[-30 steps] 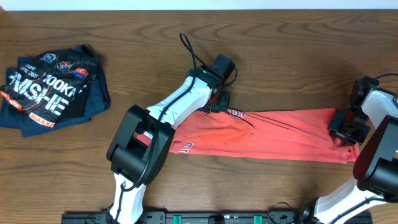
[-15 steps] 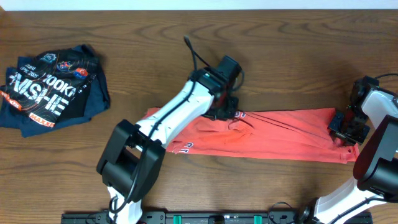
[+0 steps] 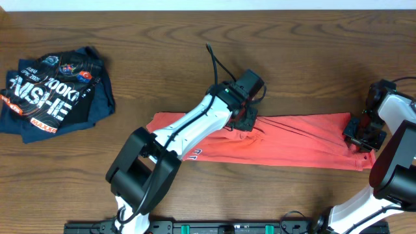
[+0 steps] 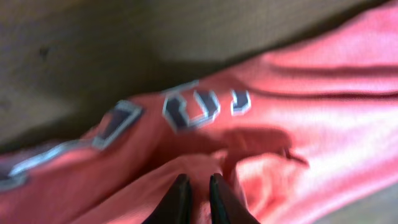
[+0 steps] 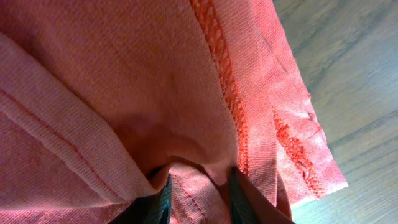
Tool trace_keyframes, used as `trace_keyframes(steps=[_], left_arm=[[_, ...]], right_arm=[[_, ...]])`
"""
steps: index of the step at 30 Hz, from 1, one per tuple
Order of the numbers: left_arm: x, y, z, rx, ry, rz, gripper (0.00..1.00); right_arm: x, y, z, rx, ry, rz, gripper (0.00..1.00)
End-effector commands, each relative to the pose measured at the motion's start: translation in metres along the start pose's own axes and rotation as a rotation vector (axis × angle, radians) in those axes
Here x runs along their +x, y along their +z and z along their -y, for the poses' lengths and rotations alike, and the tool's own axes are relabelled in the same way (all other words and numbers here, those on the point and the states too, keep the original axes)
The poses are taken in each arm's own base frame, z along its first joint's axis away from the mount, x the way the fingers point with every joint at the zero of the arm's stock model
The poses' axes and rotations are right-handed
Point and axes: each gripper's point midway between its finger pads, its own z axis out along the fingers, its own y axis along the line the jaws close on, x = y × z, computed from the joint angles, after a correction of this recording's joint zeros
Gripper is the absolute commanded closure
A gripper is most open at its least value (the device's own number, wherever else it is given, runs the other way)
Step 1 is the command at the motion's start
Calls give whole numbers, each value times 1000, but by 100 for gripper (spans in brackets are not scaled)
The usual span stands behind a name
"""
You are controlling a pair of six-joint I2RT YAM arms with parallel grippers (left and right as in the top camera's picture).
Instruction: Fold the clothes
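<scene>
Jaws of the left gripper [image 4: 198, 183] sit almost together, with only a thin gap. A hump of red cloth lies right at their tips. I cannot tell if they pinch it or only touch it. Jaws of the right gripper [image 5: 198, 180] stand part open around a bunch of the same cloth, close to a stitched hem.

That cloth is the coral-red T-shirt [image 3: 292, 140]. It lies flat on the wooden surface [image 3: 195, 26] as a long strip, and its long way runs from left to right. The right gripper is at the far right end. The left gripper is near the middle of the strip, on the edge away from the robot, by the dark and white letters [image 4: 189, 111]. So most of the loose cloth lies to the right of the left jaws, between the two grippers (the left arm is nearer to the middle). I think the next fold turns on that long stretch.

A dark garment with white and orange lettering [image 3: 55, 94] lies in a heap well apart, at the far left.

One second ago the left gripper was farther left. It has moved right along that edge, and the left end of the coral-red T-shirt now shows. The right gripper has not moved.
</scene>
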Motion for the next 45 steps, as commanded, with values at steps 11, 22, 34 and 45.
trace_keyframes(steps=[11,22,34,45], left_arm=[[-38,-5,2,26,58,161,85],[0,-79,-29,-89,-60,97,89],[22,8,-28,-43,-132,-25,89],[14,45,11,85,-72,1,89]], right_arm=[[7,16,-20,-96,9,-55,69],[6,16,-20,-97,10,-52,69],[8,16,-20,-95,9,-59,69],[8,16,-20,-95,9,-59,69]])
